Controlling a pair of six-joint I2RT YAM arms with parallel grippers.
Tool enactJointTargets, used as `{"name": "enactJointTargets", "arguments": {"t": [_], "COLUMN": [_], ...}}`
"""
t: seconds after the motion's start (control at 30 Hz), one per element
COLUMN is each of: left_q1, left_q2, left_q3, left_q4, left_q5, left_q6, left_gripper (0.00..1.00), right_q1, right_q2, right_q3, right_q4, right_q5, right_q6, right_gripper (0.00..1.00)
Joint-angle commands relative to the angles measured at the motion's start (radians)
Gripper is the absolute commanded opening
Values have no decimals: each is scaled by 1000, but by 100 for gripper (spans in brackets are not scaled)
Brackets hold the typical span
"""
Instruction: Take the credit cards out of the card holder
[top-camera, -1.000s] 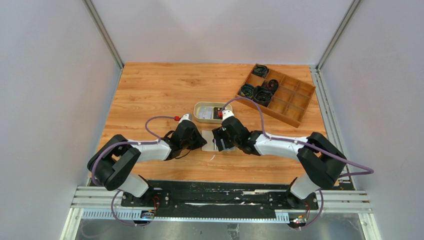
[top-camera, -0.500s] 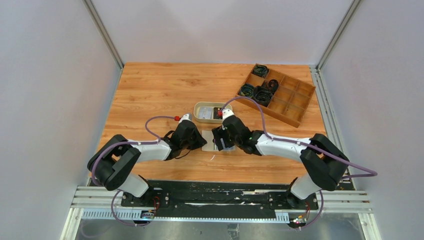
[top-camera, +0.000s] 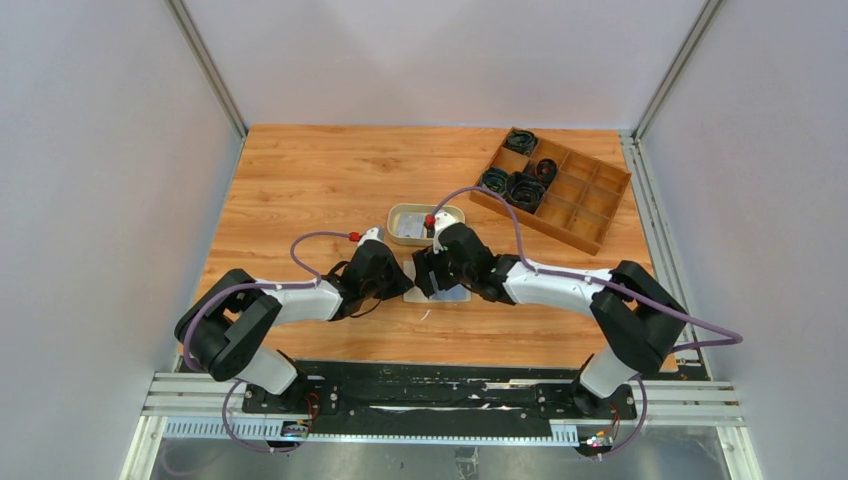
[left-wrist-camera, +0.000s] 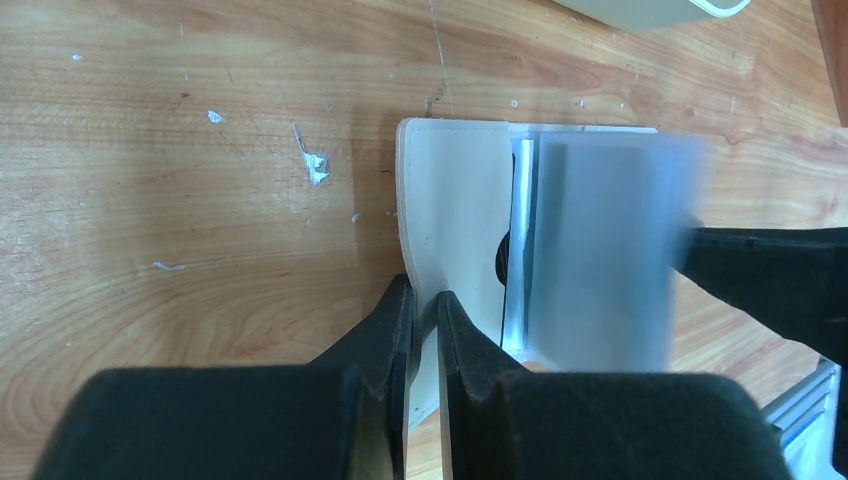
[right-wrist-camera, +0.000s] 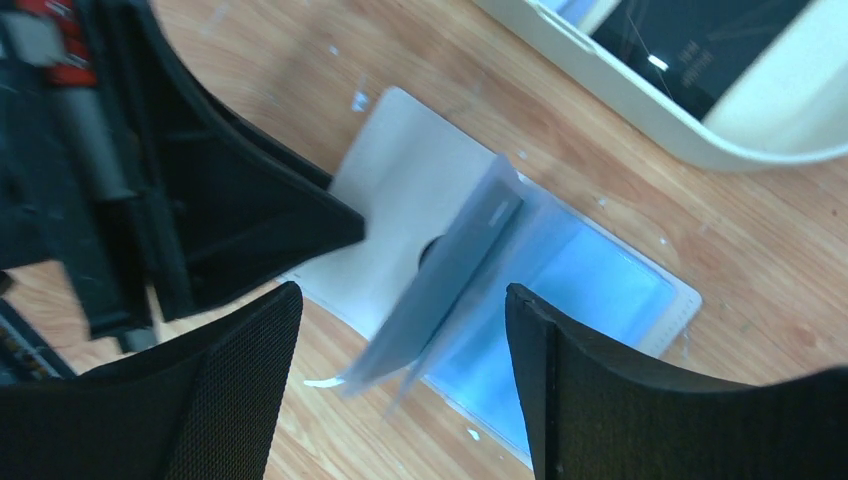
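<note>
Wood table (top-camera: 300, 180) — card holder (left-wrist-camera: 450, 200), beige dish (top-camera: 410, 208), compartment tray (top-camera: 575, 205) w/ items.

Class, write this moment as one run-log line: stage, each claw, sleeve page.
stage: removal unfinished | left claw: shut on card holder leaf | right claw: open, straddling sleeve page | sleeve page: clear plastic, tilted up over holder

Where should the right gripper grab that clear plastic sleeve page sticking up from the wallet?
Pinch the sleeve page across its raised free edge, coming from above. It stands tilted off the open wallet, both faces exposed, and the left gripper pins the opposite leaf.
</note>
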Motion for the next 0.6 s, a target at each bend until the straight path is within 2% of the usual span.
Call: {"name": "enactJointTargets", "arguments": {"t": [0.0, 0.27, 0.57], "left_q1": [5, 7, 7], "left_q2": [45, 53, 63], "left_q3": [-35, -25, -21], "left_q4": [-156, -157, -157], "left_q5": [-27, -24, -21], "left_q6": [53, 58, 59], "left_gripper": [0, 0, 0], "right_q1": [-6, -6, 5], "right_q2": [12, 21, 96], "right_q3": [56, 56, 107], "right_q4": [37, 24, -55], "right_q5": [-65, -60, 44], "right_q6": [11, 2, 29], "right_gripper": [78, 78, 77]}}
